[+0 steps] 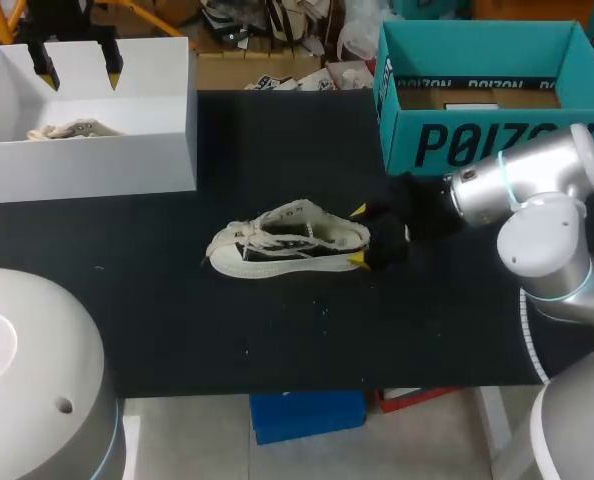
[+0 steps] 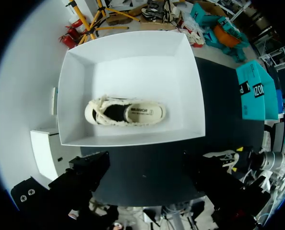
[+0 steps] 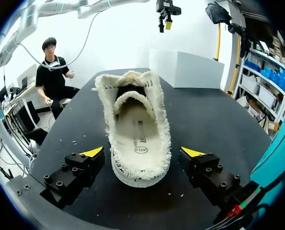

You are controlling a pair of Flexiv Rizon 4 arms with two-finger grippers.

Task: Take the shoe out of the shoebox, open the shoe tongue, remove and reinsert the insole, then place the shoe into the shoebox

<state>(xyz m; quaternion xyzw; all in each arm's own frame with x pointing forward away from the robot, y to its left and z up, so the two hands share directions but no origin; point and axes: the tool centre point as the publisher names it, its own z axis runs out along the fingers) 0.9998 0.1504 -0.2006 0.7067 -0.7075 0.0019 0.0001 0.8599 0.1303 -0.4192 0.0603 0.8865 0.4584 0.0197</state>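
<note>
- Where the black table (image 1: 277, 330) spans the head view, everything else sits on or hangs over it.
- Right arm (image 1: 537, 190), silver w/ a black wrist, comes in from the right edge & reaches toward the table's middle.
- Teal box (image 1: 477, 140), open-topped, at the far right of the table, just behind the right arm.
- White shoebox (image 1: 97, 150), lid off, at the far left of the table, well apart from the teal box. Left wrist view looks straight down into it (image 2: 133, 136).
- Shoe (image 1: 287, 238), cream w/ a frayed edge & a dark side, stands upright on its sole near the table's centre, outside the shoebox. Toe points toward the left side, heel toward the right arm. Right wrist view looks along it from the heel (image 3: 137, 134); the pale insole shows inside.
- Second shoe (image 2: 125, 112), same style, lies inside the white shoebox, roughly mid-floor.
- Right gripper (image 1: 358, 236) is at the shoe's heel, fingers spread, one yellow tip on each side. Right wrist view shows a gap betw. each tip & the shoe, so it grips nothing.
- Left gripper (image 1: 80, 72) hangs above the white shoebox's far side, fingers wide apart, holding nothing.
</note>
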